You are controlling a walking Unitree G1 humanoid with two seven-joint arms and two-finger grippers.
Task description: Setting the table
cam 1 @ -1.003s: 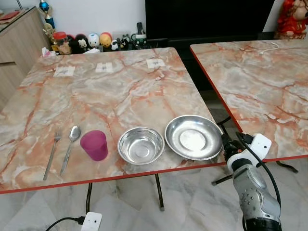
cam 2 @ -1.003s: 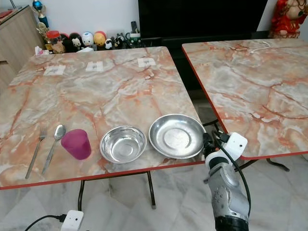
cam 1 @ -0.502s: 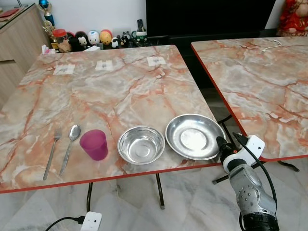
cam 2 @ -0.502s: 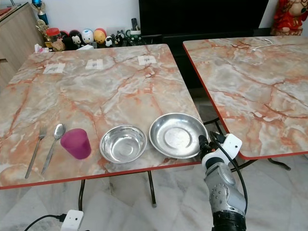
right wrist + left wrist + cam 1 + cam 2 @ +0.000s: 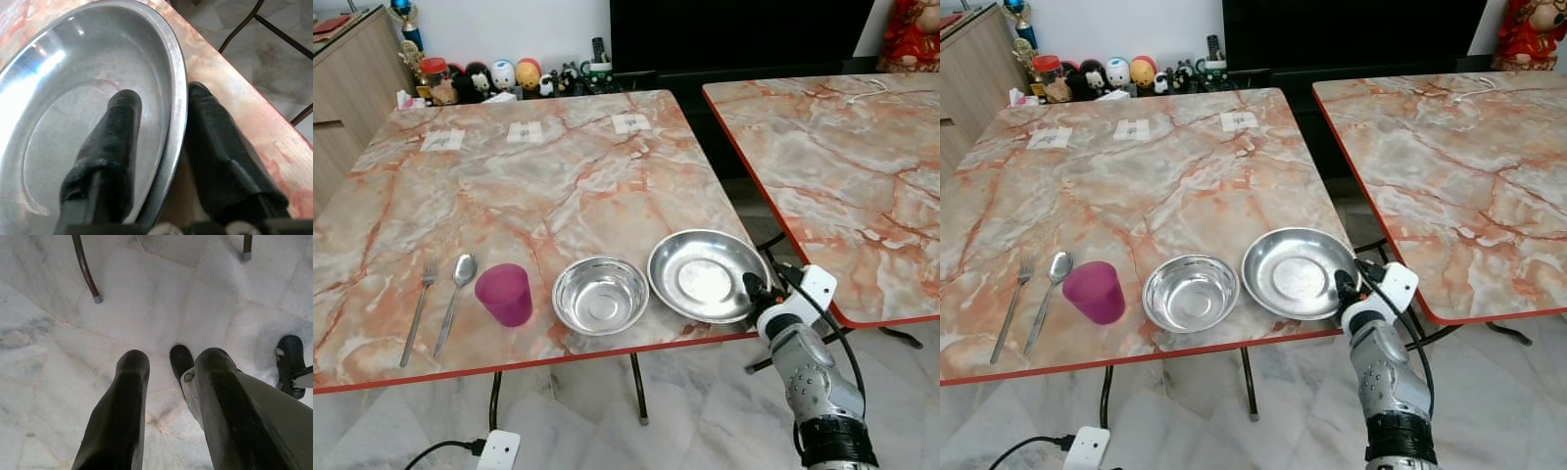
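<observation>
A shallow steel plate [image 5: 700,279] lies at the near right corner of the marble table [image 5: 558,166]. Left of it along the front edge stand a steel bowl [image 5: 599,294], a magenta cup [image 5: 503,293], a spoon [image 5: 458,294] and a fork [image 5: 419,313]. My right gripper [image 5: 751,289] is at the plate's right rim. In the right wrist view it [image 5: 161,100] is open, one finger inside the plate [image 5: 88,88] and the other outside on the table, with the rim between them. My left gripper [image 5: 173,360] hangs open over the floor.
A second marble table [image 5: 842,147] stands to the right across a narrow gap. Figurines and jars [image 5: 499,78] line the back by the wall. Three paper labels [image 5: 524,132] lie on the far side of the table. The white camera housing on my left arm is above the floor.
My right gripper has moved left and forward from beside the table corner, and its fingers now straddle the plate's rim. The objects on the table have stayed in place.
</observation>
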